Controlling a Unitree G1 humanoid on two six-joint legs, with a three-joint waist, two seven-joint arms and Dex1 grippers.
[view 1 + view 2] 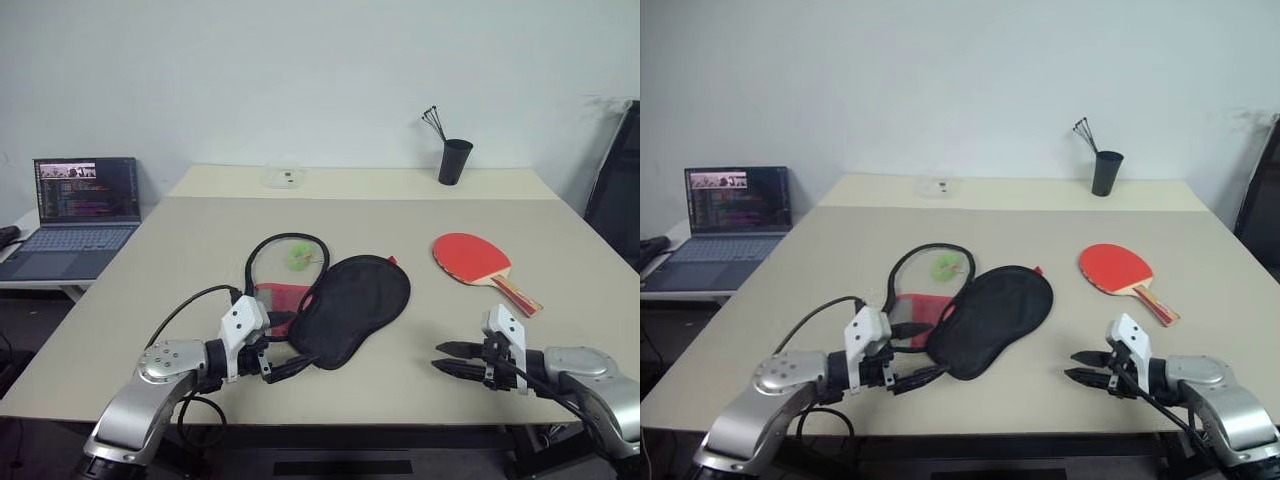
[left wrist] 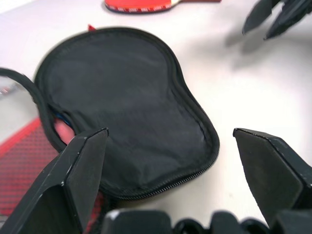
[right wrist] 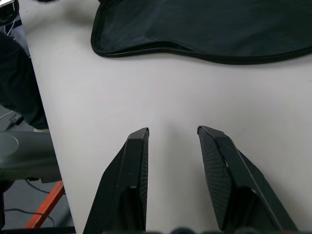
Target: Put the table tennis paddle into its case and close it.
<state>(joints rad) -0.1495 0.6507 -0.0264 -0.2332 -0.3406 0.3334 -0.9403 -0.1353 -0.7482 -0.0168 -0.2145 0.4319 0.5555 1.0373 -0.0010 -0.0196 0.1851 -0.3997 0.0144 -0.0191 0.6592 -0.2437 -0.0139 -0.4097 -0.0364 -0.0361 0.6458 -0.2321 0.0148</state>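
On the tan table [image 1: 180, 260], the table tennis paddle [image 1: 473, 256] lies flat, red face up, handle pointing toward the near right edge, well apart from the case [image 1: 352, 308] on the case's right and slightly farther back. Nothing touches the paddle. The case sits mid-table, black side up, zipper rim showing along its edge; a red mesh part peeks out at its near-left side, and a black strap loops away behind it with a small green charm [image 1: 299, 258] inside the loop.

The left gripper [image 1: 283, 362] hovers at the case's near-left end, fingers spread wide, empty; in the left wrist view the black fabric lies just ahead between the two fingers [image 2: 78, 170]. The right gripper [image 1: 447, 358] hangs over bare table, near the case's right side and in front of the paddle, fingers partly apart, holding nothing.

Judged step: the very start, with the paddle not yet picked up and the case not yet holding it. Whether the zipper is fully undone cannot be told. The next move likely calls for the right gripper to reach back to the paddle handle and close on it, while the left pins or lifts the case's flap.

Beyond the case: a black cup [image 1: 455, 161] with sticks at the far edge, a laptop [image 1: 80, 215] on a side desk to the left.
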